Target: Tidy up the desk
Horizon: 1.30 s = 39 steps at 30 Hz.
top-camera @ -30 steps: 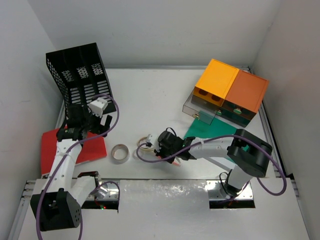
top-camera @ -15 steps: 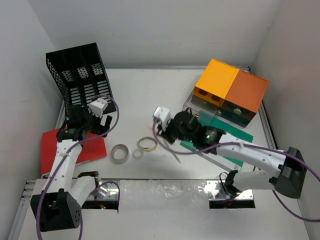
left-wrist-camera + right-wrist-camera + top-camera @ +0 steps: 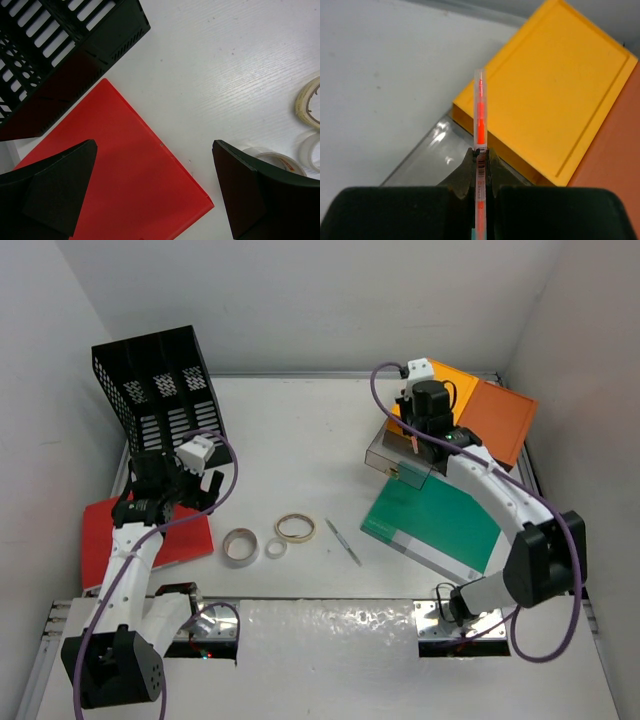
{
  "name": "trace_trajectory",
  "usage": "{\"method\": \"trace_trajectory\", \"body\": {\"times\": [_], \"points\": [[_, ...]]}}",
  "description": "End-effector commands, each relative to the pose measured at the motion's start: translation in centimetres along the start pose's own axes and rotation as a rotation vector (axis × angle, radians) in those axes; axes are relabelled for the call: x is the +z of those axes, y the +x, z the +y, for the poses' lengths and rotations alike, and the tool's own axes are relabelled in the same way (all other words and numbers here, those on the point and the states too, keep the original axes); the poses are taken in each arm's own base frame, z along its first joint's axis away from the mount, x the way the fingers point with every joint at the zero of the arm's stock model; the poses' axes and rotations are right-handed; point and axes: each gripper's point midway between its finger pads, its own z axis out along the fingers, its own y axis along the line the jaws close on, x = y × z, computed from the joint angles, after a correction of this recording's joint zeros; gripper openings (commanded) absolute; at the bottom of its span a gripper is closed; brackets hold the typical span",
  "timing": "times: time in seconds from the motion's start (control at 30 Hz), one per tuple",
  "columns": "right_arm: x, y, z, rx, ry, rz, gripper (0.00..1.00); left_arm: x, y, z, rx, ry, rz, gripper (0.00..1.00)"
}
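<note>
**While the right claw point(image 3: 480, 156) pinches an orange pen point(image 3: 480, 107), the left claw point(image 3: 154, 150) hangs wide**

With its jaws drawn narrow on the barrel, the right claw holds the orange pen so that it sticks straight out past the fingertips. Just beyond the pen's tip lies the yellow drawer unit point(image 3: 555, 95). An orange-brown unit point(image 3: 497, 420) touches it on the claw's right. Below and ahead of the claw, a clear drawer point(image 3: 427, 160) juts out from under the yellow top. Behind this claw, toward its arm's base, a green folder point(image 3: 435, 525) lies flat.

The left claw grips nothing. Its two black fingers point(image 3: 60, 190) stand far apart above a red folder point(image 3: 125, 180), one corner of which lies close to the right-hand finger. Ahead and to the left of the claw stands the black mesh file rack point(image 3: 60, 55). To its right lie tape rolls point(image 3: 275, 157), the nearest just beside the right-hand finger. Farther that way a slim grey pen point(image 3: 342, 541) lies alone.

The desk point(image 3: 300, 430), white with a thin metal rim, spreads beneath both claws and carries everything named.
</note>
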Motion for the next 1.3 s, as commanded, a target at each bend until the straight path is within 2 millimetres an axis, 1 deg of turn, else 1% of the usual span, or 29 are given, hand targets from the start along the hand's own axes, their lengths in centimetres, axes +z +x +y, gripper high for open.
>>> {"method": "trace_trajectory", "body": {"times": [0.0, 0.03, 0.07, 0.1, 0.23, 0.4, 0.5, 0.53, 0.63, 0.67, 0.73, 0.77, 0.83, 0.87, 0.9, 0.97, 1.0, 1.03, 1.07, 1.13, 1.17, 1.2, 1.23, 1.27], "points": [[1.0, 1.2, -0.6, 0.049, 0.006, 0.033, 0.0, -0.3, -1.1, 0.0, 0.004, 0.0, -0.043, 1.0], [1.2, 2.4, -0.4, 0.031, 0.003, 0.051, 0.0, -0.3, -1.1, 0.0, 0.004, -0.002, -0.042, 1.0], [1.3, 2.9, -0.4, 0.022, 0.004, 0.056, 0.0, -0.3, -1.1, 0.0, 0.004, -0.002, -0.044, 1.0], [1.5, 3.9, -0.5, 0.014, 0.008, 0.068, 0.0, -0.3, -1.0, 0.0, 0.005, -0.002, -0.044, 1.0], [1.7, 6.1, 0.0, -0.008, -0.028, 0.131, 0.0, -0.2, -0.9, 0.0, 0.004, 0.001, -0.041, 0.99], [1.1, 8.1, 1.1, -0.021, -0.097, 0.184, 0.0, 0.0, -0.8, 0.0, 0.006, 0.003, -0.037, 1.0], [0.8, 8.5, 1.0, -0.044, -0.1, 0.2, 0.0, 0.0, -0.8, -0.1, 0.007, 0.005, -0.039, 0.99], [0.8, 8.5, 1.0, -0.05, -0.099, 0.206, 0.04, 0.1, -0.8, -0.1, 0.006, 0.006, -0.036, 1.0], [0.7, 7.7, 0.9, -0.064, -0.104, 0.211, 0.25, 0.1, -0.8, -0.1, 0.006, 0.006, -0.036, 1.0], [0.6, 7.4, 0.8, -0.069, -0.106, 0.209, 0.37, 0.1, -0.8, 0.0, 0.005, 0.006, -0.035, 0.99], [0.3, 5.7, 0.5, -0.083, -0.101, 0.185, 0.49, 0.1, -0.7, -0.1, 0.005, 0.007, -0.034, 1.0], [-0.1, 4.1, 0.2, -0.082, -0.099, 0.158, 0.56, 0.1, -0.7, -0.1, 0.006, 0.007, -0.035, 1.0], [-0.6, 2.4, 0.2, -0.083, -0.108, 0.128, 0.61, 0.1, -0.8, -0.1, 0.006, 0.006, -0.036, 0.99], [-1.2, 0.9, 0.2, -0.073, -0.12, 0.095, 0.64, 0.1, -0.8, -0.1, 0.006, 0.006, -0.036, 1.0], [-1.6, 0.2, 0.5, -0.062, -0.141, 0.077, 0.65, 0.1, -0.8, 0.0, 0.005, 0.004, -0.034, 1.0], [-2.9, -1.1, 2.5, -0.025, -0.23, 0.029, 0.7, 0.1, -0.8, 0.0, 0.006, 0.005, -0.036, 1.0], [-3.3, -1.2, 3.4, -0.021, -0.268, 0.021, 0.71, 0.1, -0.8, 0.0, 0.005, 0.004, -0.035, 0.99], [-3.8, -1.1, 4.8, -0.027, -0.321, 0.017, 0.72, 0.1, -0.8, 0.0, 0.004, 0.002, -0.035, 1.0], [-4.7, -0.6, 7.1, -0.07, -0.376, 0.016, 0.72, 0.1, -0.9, 0.1, 0.005, 0.0, -0.037, 0.99], [-5.7, 0.5, 10.0, -0.148, -0.438, 0.026, 0.67, 0.2, -0.7, 0.1, 0.0, 0.002, -0.033, 1.0], [-6.8, 2.1, 12.9, -0.253, -0.496, 0.037, 0.61, 0.2, -0.7, 0.1, 0.0, 0.0, -0.032, 1.0], [-7.1, 3.4, 14.3, -0.305, -0.514, 0.061, 0.51, 0.1, -0.7, 0.1, 0.0, -0.003, -0.029, 0.99], [-7.3, 4.6, 15.2, -0.346, -0.518, 0.082, 0.32, 0.1, -0.7, 0.2, 0.0, -0.005, -0.028, 1.0], [-8.1, 6.6, 16.8, -0.395, -0.543, 0.121, 0.27, 0.1, -0.6, 0.2, 0.0, -0.006, -0.028, 1.0]]}}
